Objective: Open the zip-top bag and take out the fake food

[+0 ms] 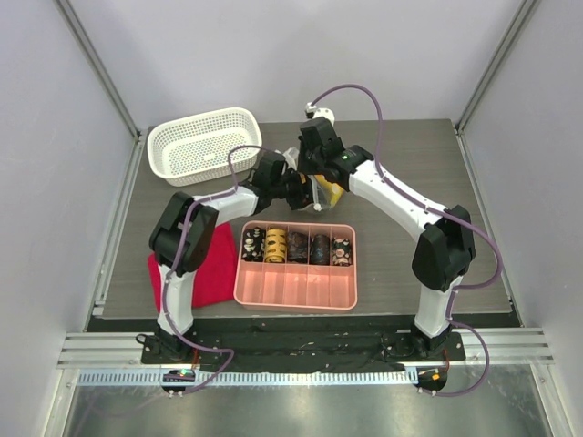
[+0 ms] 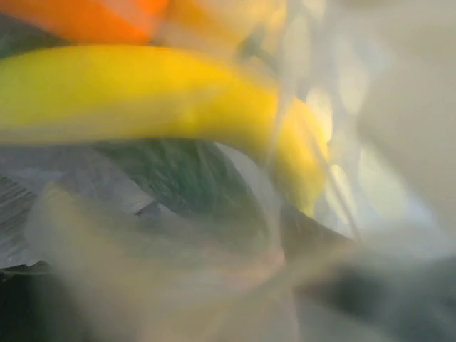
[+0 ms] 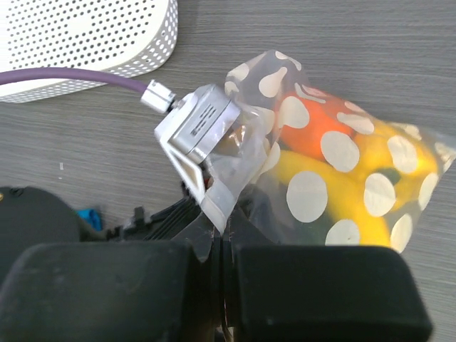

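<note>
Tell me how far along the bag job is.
Done: the right gripper pinches the zip-top bag by its edge. In hand: the left gripper is at the bag's mouth. Left: the banana and orange piece sit inside; no food is out.

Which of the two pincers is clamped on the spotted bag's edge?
The right pincer: it is shut tight on a fold of the zip-top bag. The left pincer is at the bag too, but its grip cannot be seen.
</note>
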